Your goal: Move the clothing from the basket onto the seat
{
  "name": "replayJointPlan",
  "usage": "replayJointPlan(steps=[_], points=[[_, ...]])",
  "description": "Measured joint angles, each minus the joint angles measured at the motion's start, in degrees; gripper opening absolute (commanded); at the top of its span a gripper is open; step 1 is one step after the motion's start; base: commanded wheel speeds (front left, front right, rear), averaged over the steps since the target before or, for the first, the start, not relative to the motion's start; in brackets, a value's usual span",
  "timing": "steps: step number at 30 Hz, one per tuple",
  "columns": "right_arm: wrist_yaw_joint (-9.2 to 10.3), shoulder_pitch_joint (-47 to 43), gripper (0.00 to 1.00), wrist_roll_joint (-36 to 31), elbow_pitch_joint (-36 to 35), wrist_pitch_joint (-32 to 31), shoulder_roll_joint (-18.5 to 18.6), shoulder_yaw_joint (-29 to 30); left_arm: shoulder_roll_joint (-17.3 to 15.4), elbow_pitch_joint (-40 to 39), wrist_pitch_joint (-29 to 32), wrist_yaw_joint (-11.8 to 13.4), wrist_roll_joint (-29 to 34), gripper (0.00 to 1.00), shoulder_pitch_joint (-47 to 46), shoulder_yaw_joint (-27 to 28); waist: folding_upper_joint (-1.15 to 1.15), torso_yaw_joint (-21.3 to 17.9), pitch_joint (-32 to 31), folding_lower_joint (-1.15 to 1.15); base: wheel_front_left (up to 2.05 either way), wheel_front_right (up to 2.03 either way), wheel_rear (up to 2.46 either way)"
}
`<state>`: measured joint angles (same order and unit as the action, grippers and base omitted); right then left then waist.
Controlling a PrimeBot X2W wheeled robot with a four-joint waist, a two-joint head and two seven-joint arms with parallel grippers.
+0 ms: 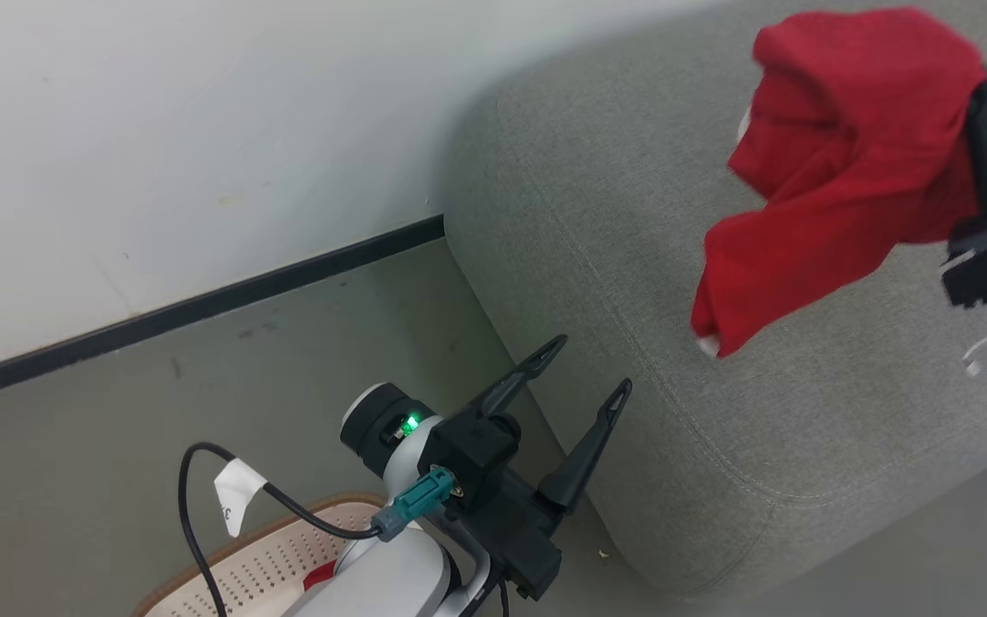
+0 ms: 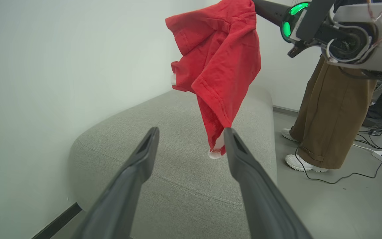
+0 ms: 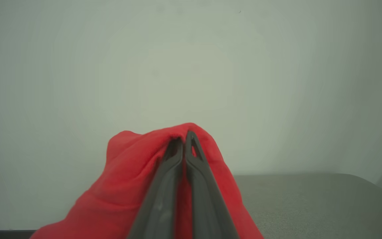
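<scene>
Right gripper pinching clothing, long axis horizontal

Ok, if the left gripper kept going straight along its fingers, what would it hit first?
Probably the seat, whose top lies ahead of the open left gripper. The clothing hanging from the right gripper dangles beside that line and might be brushed first; depth unclear.
</scene>
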<state>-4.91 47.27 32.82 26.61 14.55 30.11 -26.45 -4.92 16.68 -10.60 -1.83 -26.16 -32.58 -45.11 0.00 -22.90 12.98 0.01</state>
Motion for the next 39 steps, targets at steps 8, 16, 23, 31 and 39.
replayJointPlan(steps=[8,16,23,31,39], points=[[-0.69,8.33,0.0,2.55,8.03,0.15,2.61,6.41,-1.18,-2.82,2.19,0.84,2.48,1.0,-3.34,0.0,0.0,2.63,5.19,0.0,0.0,0.0,0.0],[-0.75,8.65,0.0,2.54,12.63,0.15,5.71,11.03,-1.75,-6.16,4.04,1.18,4.92,1.0,-6.64,-0.52,0.0,6.01,10.65,0.0,0.0,0.0,0.0],[0.43,8.66,0.0,2.47,15.89,0.15,4.37,13.43,-1.68,-7.46,5.02,1.4,6.16,1.0,-9.33,-0.97,0.0,8.58,15.74,0.01,0.0,0.0,0.0],[1.96,8.65,0.0,1.6,19.8,0.15,-0.77,14.56,-2.0,-7.81,5.91,1.4,6.79,1.0,-10.68,-1.29,0.01,10.65,20.58,0.0,0.0,0.0,0.0],[1.94,8.28,0.0,0.3,22.26,0.15,-2.69,15.34,-2.09,-7.12,5.95,1.38,7.19,1.0,-10.75,-1.37,0.0,11.28,22.52,0.0,0.0,0.0,0.0]])
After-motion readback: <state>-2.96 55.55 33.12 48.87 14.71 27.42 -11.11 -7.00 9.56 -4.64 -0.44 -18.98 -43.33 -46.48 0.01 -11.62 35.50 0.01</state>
